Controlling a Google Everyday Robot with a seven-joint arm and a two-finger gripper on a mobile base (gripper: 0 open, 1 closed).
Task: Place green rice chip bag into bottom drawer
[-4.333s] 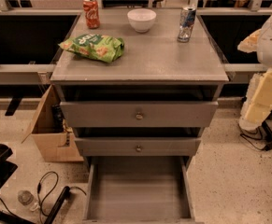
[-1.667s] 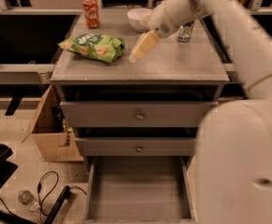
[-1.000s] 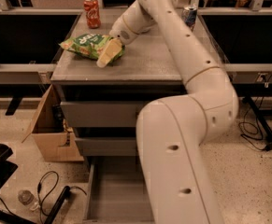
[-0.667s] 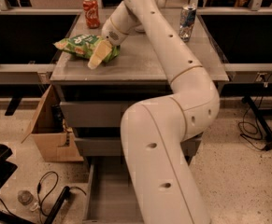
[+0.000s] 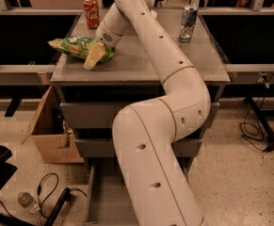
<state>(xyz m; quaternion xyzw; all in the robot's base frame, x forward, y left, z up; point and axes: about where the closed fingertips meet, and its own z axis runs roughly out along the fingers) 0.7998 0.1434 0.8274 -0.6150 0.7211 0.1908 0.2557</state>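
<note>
The green rice chip bag point(image 5: 74, 47) lies on the left part of the grey cabinet top point(image 5: 141, 65), near its left edge. My gripper point(image 5: 93, 56) is down on the bag's right end, touching it, with the white arm reaching over the cabinet from the front. The bottom drawer point(image 5: 103, 202) stands pulled open at floor level. Only its left wall and a strip of grey floor show; the arm hides the rest.
A red soda can point(image 5: 91, 12) stands at the back left of the cabinet top and a silver can point(image 5: 189, 17) at the back right. Two shut knobbed drawers sit above the open one. A cardboard box point(image 5: 51, 131), cables and a bottle point(image 5: 26, 200) lie on the floor at left.
The arm came in from the right and swept left across the cabinet top to the bag. The bag has shifted slightly left under the gripper.
</note>
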